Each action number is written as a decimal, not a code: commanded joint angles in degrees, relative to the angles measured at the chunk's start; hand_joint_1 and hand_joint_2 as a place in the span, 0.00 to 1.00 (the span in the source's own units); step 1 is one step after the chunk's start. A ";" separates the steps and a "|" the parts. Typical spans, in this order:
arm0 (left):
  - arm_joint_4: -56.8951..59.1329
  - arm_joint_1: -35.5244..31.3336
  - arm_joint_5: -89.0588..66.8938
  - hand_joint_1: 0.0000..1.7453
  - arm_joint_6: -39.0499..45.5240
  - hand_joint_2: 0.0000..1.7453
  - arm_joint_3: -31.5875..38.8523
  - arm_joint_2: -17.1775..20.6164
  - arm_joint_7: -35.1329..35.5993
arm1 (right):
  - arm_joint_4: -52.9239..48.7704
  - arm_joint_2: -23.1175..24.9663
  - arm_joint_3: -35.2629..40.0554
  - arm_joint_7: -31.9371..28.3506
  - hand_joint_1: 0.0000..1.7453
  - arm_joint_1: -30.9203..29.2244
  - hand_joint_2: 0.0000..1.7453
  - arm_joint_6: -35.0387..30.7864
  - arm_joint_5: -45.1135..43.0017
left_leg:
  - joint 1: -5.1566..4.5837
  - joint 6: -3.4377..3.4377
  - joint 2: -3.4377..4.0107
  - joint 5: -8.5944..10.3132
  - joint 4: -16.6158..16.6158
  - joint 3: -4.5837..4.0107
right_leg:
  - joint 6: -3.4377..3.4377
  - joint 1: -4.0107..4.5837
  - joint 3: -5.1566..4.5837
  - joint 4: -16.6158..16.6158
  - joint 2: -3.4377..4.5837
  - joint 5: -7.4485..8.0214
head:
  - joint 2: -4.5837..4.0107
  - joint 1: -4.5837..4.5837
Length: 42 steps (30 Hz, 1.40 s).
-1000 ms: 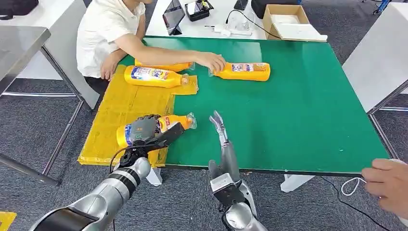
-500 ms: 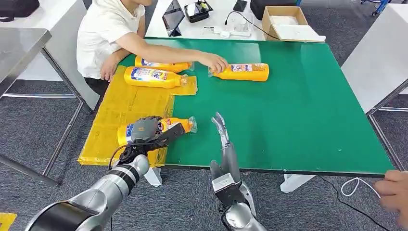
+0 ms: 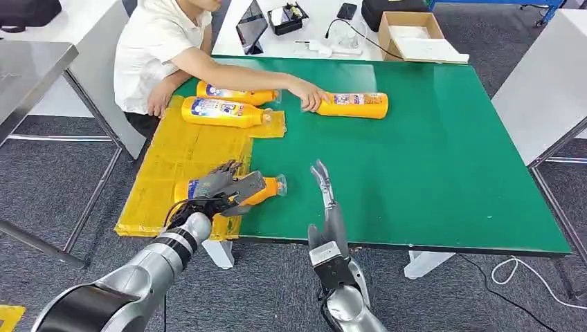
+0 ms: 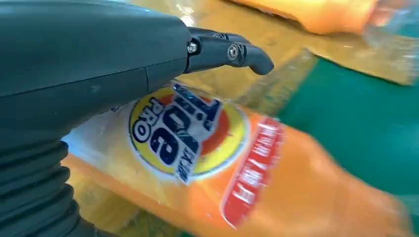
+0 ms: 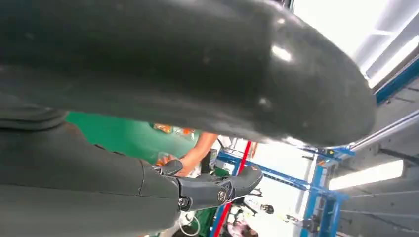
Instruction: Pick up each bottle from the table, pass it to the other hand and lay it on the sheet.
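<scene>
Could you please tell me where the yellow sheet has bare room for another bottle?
The yellow sheet is bare in its middle, between the two far bottles and the near bottle under the left hand. Its far end is crowded, beside the person's arm.

The left hand rests over a bottle on the yellow sheet's edge; the right hand hovers empty, fingers straight.

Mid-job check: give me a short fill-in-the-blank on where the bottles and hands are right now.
1. The left hand rests over the near bottle, which lies partly on the ____ sheet.
2. The right hand holds ____.
3. A person's hand touches the bottle lying on the ____ table.

Missing: yellow; nothing; green
</scene>
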 commanded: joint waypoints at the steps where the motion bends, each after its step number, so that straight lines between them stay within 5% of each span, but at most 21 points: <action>1: 1.38 3.88 8.87 0.00 -5.95 0.00 5.75 -0.82 -8.74 | 5.47 -1.35 1.23 -0.22 0.00 -2.93 0.00 -1.06 -2.08 | 0.04 -0.06 0.15 -0.01 -0.10 0.26 | -0.12 0.05 0.23 -0.14 0.13 0.04 | 0.00 0.00; 8: -7.03 8.28 25.73 0.00 -7.26 0.00 6.11 -2.28 -20.56 | 4.47 -3.41 2.24 -0.22 0.00 -1.86 0.00 -2.16 -4.15 | 0.00 -0.04 0.12 0.00 -0.12 0.34 | -0.07 0.01 0.36 -0.14 0.10 0.02 | 0.00 0.00; 17: -19.61 13.11 41.75 0.00 -3.66 0.00 0.71 -1.73 -21.93 | -2.41 -4.83 -0.08 -0.22 0.00 0.74 0.00 0.92 -7.59 | 0.08 -0.11 0.13 -0.09 -0.02 0.07 | -0.17 0.10 0.06 -0.06 0.04 -0.06 | 0.00 0.00; 18: -23.74 14.97 44.62 0.00 0.43 1.00 -0.51 -1.88 -22.02 | -4.88 -4.16 -2.94 -0.22 0.00 2.51 0.00 4.27 -10.78 | 0.00 -0.03 0.04 -0.01 -0.02 -0.13 | -0.05 0.02 -0.13 -0.03 -0.02 -0.02 | -0.02 0.00; 22: -34.27 20.65 49.17 0.00 9.68 1.00 -5.76 -1.94 -23.78 | -10.85 -4.21 -7.62 1.67 0.00 6.83 0.00 11.01 -14.91 | 0.11 -0.10 0.05 -0.23 0.09 -0.02 | -0.17 0.14 -0.01 0.02 -0.05 -0.21 | 0.00 -0.02; 23: -36.09 21.93 50.12 0.00 11.42 1.00 -7.18 -2.05 -24.16 | -11.61 -4.27 -8.42 2.15 0.00 7.67 1.00 11.94 -15.37 | 0.01 -0.04 0.00 -0.06 0.02 -0.27 | -0.06 0.03 -0.26 0.00 -0.09 -0.09 | 0.00 0.00; 31: -39.02 27.48 56.28 0.00 21.40 1.00 -13.09 -4.92 -29.45 | -14.87 -5.86 -13.17 3.76 0.00 11.29 1.00 10.75 -15.60 | -0.01 -0.02 -0.11 -0.13 0.00 -0.42 | -0.07 0.01 -0.35 -0.04 -0.17 -0.16 | 0.00 -0.02; 42: -37.57 26.17 61.43 0.00 22.78 1.00 -15.74 -4.03 -30.50 | -14.27 -5.77 -15.11 4.73 0.00 11.05 1.00 11.85 -16.52 | 0.00 0.00 0.04 -0.08 0.00 -0.56 | -0.06 0.03 -0.55 -0.08 -0.04 -0.03 | 0.00 0.00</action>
